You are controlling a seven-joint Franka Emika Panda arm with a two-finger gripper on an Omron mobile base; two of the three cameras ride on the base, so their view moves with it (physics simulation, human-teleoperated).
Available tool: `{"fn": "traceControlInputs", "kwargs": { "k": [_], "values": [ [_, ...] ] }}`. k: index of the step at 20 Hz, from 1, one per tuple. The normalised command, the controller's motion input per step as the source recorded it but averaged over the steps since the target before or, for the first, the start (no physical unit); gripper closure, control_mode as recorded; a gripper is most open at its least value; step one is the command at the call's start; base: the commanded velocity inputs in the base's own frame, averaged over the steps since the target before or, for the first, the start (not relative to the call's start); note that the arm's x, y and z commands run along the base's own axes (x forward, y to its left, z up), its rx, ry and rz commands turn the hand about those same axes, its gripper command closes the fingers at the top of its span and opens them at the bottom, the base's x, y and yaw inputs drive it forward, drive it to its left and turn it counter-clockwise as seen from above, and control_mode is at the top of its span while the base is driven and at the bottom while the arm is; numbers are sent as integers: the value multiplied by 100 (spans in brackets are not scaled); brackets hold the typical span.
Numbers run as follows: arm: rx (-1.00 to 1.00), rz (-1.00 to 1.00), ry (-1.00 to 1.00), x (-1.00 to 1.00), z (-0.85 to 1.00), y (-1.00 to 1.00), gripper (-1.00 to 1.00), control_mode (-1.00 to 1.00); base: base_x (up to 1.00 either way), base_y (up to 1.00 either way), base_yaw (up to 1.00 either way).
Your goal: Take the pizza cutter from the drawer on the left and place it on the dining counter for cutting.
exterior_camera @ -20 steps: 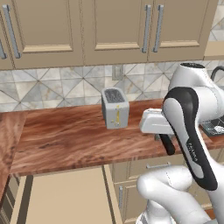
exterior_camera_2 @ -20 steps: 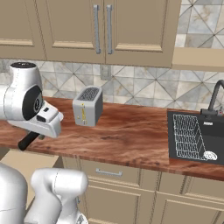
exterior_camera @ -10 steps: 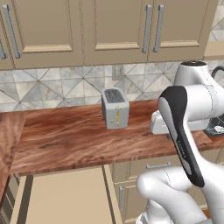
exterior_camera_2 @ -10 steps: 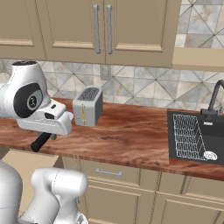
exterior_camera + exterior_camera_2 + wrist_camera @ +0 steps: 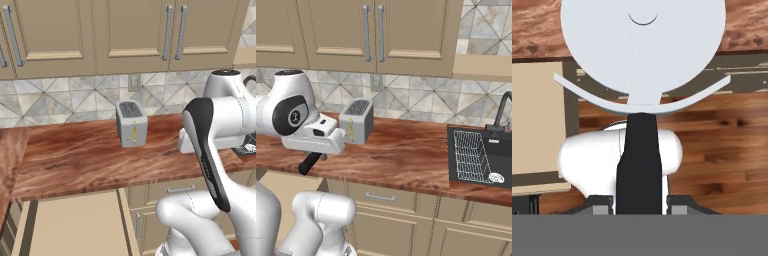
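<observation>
My gripper point(image 5: 640, 202) is shut on the black handle of the pizza cutter point(image 5: 643, 45), whose big round silver blade points forward, toward the counter. From the right base view the cutter's handle point(image 5: 308, 162) sticks out below the gripper point(image 5: 318, 152), in front of the counter edge. In the left base view the hand point(image 5: 187, 142) sits partly behind the forearm. The beige drawer point(image 5: 75, 225) stands pulled out at the lower left, below the counter. The dining counter is out of view.
A silver toaster point(image 5: 131, 122) stands on the wood counter point(image 5: 75, 155) by the tiled wall. A black sink point(image 5: 478, 155) with a wire rack lies at the right end. Upper cabinets point(image 5: 371, 30) hang above. Closed beige drawer fronts point(image 5: 381, 197) run below.
The hand has swung a little to the right along the counter front, the pizza cutter staying in its grip. Toaster and drawer have not moved.
</observation>
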Motion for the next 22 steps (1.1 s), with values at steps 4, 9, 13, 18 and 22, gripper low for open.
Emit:
{"fn": "traceControlInputs", "kwargs": {
  "k": [4, 9, 13, 18, 22],
  "values": [
    [3, 0, 0, 3, -8, -21, 100, -100, 0, 0, 0],
    [0, 0, 0, 0, -2, -2, 100, -100, 0, 0, 0],
    [0, 0, 0, 0, 0, 0, 100, -100, 0, 0, 0],
    [0, 0, 0, 0, 0, 0, 100, 100, 0, -2, 0],
    [0, 0, 0, 0, 0, 0, 100, 100, -13, -36, -13]
  ]
}}
